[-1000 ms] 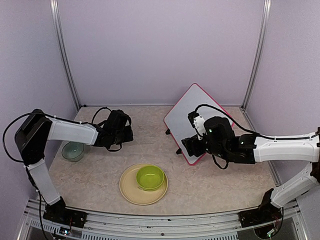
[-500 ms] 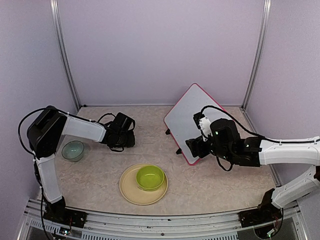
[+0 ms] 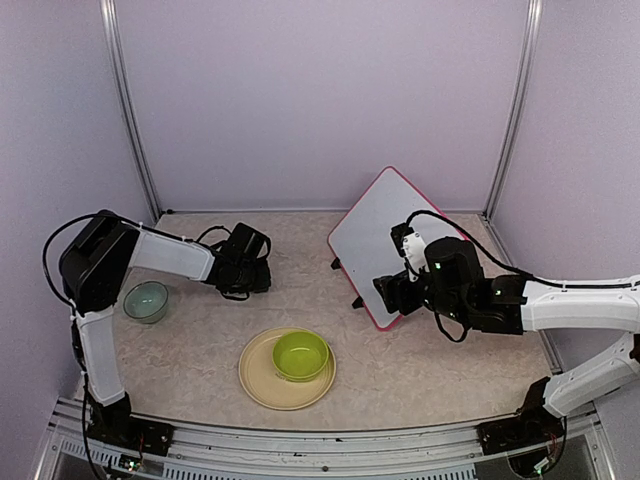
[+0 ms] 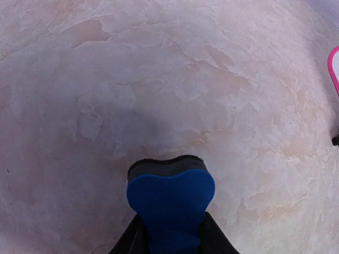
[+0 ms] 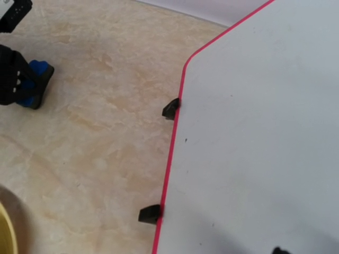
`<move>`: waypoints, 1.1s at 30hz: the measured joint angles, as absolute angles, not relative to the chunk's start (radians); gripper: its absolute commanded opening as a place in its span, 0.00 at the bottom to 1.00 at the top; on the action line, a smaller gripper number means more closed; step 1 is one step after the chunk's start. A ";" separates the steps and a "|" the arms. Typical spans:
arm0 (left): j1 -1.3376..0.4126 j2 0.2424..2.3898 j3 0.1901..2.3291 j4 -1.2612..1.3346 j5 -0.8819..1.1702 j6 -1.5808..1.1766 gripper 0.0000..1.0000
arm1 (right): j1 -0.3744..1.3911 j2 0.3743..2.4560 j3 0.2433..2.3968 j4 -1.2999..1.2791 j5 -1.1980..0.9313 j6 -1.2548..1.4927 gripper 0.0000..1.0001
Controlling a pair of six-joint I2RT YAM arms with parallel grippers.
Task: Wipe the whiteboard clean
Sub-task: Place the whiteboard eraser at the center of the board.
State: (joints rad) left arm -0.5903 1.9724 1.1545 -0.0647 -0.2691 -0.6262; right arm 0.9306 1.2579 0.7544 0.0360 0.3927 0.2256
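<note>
Top: whiteboard (image 3: 372, 228) stands tilted at the right rear of the worktop (image 3: 190, 345), and its face reads blank. Right gripper (image 3: 394, 293) sits at the board's lower edge; it's spread, but we can't tell if it's touching. Left gripper (image 3: 248, 272) is low over the worktop, well apart from the board, beyond the plate (image 3: 258, 385) and green bowl (image 3: 300, 355).

Left wrist: fingers are opening around a blue eraser (image 4: 170, 196), dark felt end toward bare worktop. The board's pink frame (image 4: 335, 66) shows at the right edge.

Right wrist: white face fills most of the view — a few tiny specks, no writing we can see. Two black feet (image 5: 170, 107) on the frame's edge. Own fingers not clearly in view.

Handling, our call: light, stiff panel, slick face, likely tippy on those feet — grip the frame edge and brace against the wipe.
</note>
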 measured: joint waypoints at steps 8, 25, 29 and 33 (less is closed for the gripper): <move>-0.579 1.997 1.168 -0.068 -0.268 -0.631 0.46 | 0.927 1.258 0.754 0.037 0.387 0.228 0.80; -0.528 2.038 1.235 -0.087 -0.207 -0.628 0.58 | 0.925 1.256 0.746 0.049 0.378 0.230 0.80; -0.508 2.031 1.221 -0.062 -0.186 -0.633 0.62 | 0.924 1.251 0.738 0.050 0.377 0.231 0.80; -0.507 1.962 1.134 -0.028 -0.179 -0.642 0.90 | 0.919 1.242 0.737 0.051 0.378 0.233 0.80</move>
